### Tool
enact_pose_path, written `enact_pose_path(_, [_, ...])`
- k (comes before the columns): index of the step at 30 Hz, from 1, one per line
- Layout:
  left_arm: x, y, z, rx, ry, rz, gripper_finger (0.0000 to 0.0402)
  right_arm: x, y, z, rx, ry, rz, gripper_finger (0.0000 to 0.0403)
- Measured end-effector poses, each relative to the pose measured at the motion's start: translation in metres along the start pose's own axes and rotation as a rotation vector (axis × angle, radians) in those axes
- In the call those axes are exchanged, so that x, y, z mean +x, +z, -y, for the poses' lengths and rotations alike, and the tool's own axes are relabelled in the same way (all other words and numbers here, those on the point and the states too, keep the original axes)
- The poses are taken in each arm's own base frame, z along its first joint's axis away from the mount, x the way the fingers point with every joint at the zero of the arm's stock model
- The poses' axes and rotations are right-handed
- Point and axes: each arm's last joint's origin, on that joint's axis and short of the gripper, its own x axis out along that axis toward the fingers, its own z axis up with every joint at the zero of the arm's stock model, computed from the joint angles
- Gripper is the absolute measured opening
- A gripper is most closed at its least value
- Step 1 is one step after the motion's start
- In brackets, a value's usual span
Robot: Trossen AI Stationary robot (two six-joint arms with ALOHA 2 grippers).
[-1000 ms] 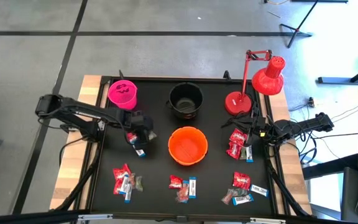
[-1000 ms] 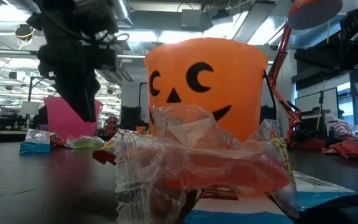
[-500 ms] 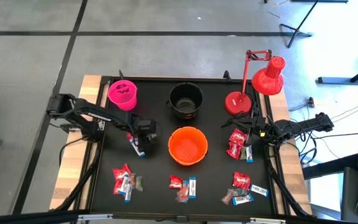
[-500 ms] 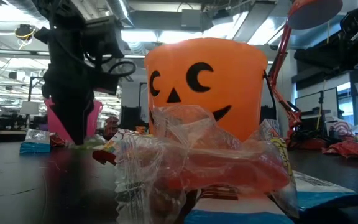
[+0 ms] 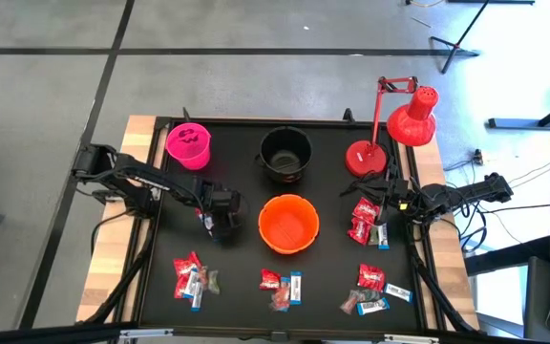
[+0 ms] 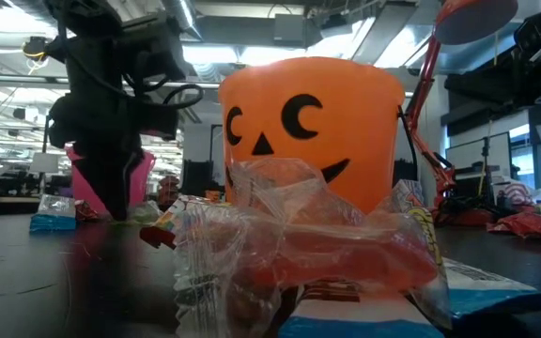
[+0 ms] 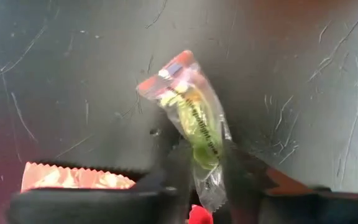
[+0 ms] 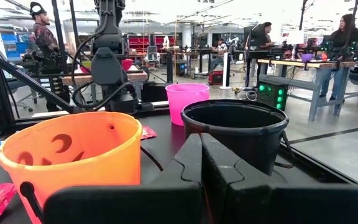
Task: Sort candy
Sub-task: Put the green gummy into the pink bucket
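Observation:
A small green candy (image 7: 194, 124) in a clear wrapper with red ends lies on the black mat, left of the orange bucket (image 5: 288, 224). My left gripper (image 5: 220, 222) stands over it, pointing steeply down and shut on it; in the low view the gripper (image 6: 120, 211) reaches the table in front of the pink bucket (image 6: 144, 174). A red packet (image 7: 73, 177) lies beside it. More candy lies in heaps (image 5: 193, 277) (image 5: 283, 287) (image 5: 375, 291) along the near edge. My right gripper (image 8: 201, 155) waits shut and level at the table's right edge (image 5: 390, 203). My left gripper pinches the green candy's wrapper at one end (image 7: 207, 171) between its two fingers (image 7: 179, 168). The fingers come from above, slanting steeply down, and lie across the candy. The candy's other end (image 7: 166, 71) rests on the mat.
A pink bucket (image 5: 189, 145) and a black bucket (image 5: 285, 155) stand at the far side. A red desk lamp (image 5: 390, 129) is at the far right, with a candy heap (image 5: 366, 222) below it. People sit in the room beyond.
My left gripper has sunk to the mat and shifted slightly toward the orange bucket and the near edge. In the low view its fingers have drawn together around the green candy. The candy lies where it was.

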Motion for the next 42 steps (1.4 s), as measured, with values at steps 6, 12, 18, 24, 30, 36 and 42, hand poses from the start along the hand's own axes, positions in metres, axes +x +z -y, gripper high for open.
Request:
enact_pose_path(6, [-0.009, 0.011, 0.003, -0.01, -0.012, 0.031, 0.0007, 0.0, 0.0, 0.0, 0.0, 0.0, 0.0, 0.0001])
enact_pose_path(12, [-0.045, 0.041, 0.004, 0.01, 0.134, 0.125, 0.0002, 0.0, 0.0, 0.0, 0.0, 0.0, 0.0, 0.0001])
enact_pose_path(18, [-0.096, 0.047, -0.01, 0.029, 0.484, 0.2, 0.0001, 0.0, 0.0, 0.0, 0.0, 0.0, 0.0, 0.0001])
enact_pose_path(24, [-0.139, 0.03, -0.047, -0.173, 0.831, 0.354, 0.0, 0.0, 0.0, 0.0, 0.0, 0.0, 0.0, 0.0001])
enact_pose_path(30, [-0.162, 0.005, -0.078, -0.45, 0.982, 0.504, 0.0, 0.0, 0.0, 0.0, 0.0, 0.0, 0.0, 0.0001])
enact_pose_path(36, [-0.161, -0.018, -0.098, -0.627, 0.962, 0.539, 0.0, 0.0, 0.0, 0.0, 0.0, 0.0, 0.0, 0.0001])
enact_pose_path(42, [-0.155, -0.03, -0.115, -0.738, 0.849, 0.588, 0.0, 0.0, 0.0, 0.0, 0.0, 0.0, 0.0, 0.0001])
